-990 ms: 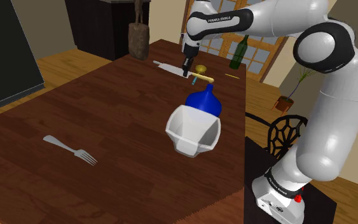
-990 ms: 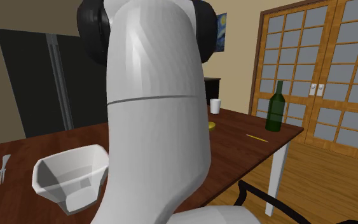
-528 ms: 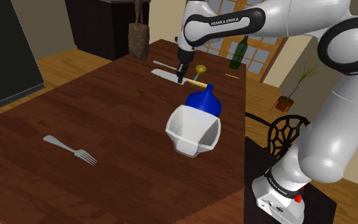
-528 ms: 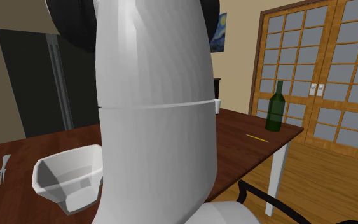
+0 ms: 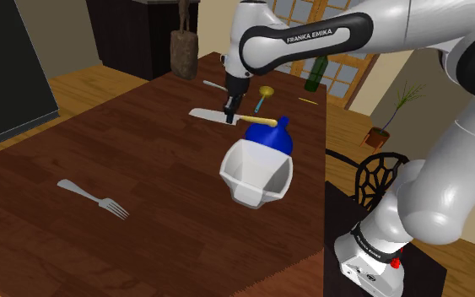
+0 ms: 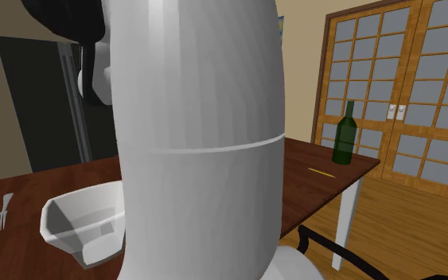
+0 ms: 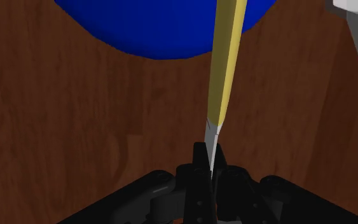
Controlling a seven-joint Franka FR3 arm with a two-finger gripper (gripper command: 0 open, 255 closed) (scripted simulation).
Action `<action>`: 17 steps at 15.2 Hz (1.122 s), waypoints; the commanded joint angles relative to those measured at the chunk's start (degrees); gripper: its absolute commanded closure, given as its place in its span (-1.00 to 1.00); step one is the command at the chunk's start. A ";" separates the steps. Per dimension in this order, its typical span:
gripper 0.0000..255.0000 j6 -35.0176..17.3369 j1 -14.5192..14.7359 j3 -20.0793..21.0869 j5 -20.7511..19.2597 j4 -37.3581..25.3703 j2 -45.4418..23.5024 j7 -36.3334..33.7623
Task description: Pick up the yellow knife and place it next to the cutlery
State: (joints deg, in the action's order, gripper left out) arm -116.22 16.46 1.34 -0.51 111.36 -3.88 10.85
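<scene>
The gripper [image 5: 229, 116] is clamped on the knife [image 5: 204, 112] where the blade meets the yellow handle; within the last second it has carried the knife nearer, and it now hangs just beyond the blue vase [image 5: 271, 139]; the pick looks done, the placing remains; the fork [image 5: 92, 197] lies well apart, near and to the shoulder view's left; dark wood table [image 5: 143, 152], plank floor, glazed doors [image 6: 389, 103].

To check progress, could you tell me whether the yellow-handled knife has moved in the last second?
Yes. The knife, clasped by the gripper, has shifted away from the green bottle, toward the white bowl.
</scene>
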 commanded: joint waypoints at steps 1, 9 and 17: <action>1.00 -0.28 1.32 1.15 -0.12 1.18 0.86 -2.60; 1.00 -0.50 6.87 6.30 -0.38 3.05 2.40 -13.43; 1.00 0.16 12.55 11.47 -1.16 0.71 0.51 -24.57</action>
State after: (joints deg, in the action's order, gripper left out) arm -116.00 28.27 12.17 -1.51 112.35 -2.97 -12.20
